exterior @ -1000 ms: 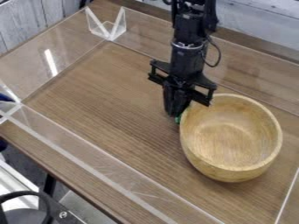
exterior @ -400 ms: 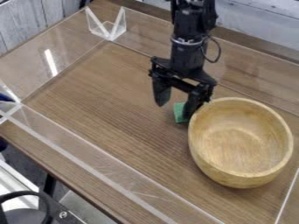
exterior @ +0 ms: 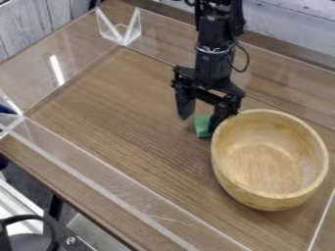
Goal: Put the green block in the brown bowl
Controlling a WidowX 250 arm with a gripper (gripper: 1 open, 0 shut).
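- My black tool (exterior: 206, 111) points straight down, its fingers spread apart and clamped on nothing.
- The small bright green rectangular block (exterior: 203, 125) lies on the wooden desk (exterior: 118, 118), between and just below my fingertips.
- The large round light-brown wooden bowl (exterior: 269, 159) sits just right of the block, empty.
- Clear plastic walls (exterior: 92, 191) border the desk.

Lighting was even and diffuse, moderately bright, with no hard shadows. A soft shadow lay under the tool (exterior: 206, 108) on the worktop (exterior: 118, 108). White glare streaked the clear acrylic wall (exterior: 55, 67) at left. Frame was low-resolution and slightly soft throughout.
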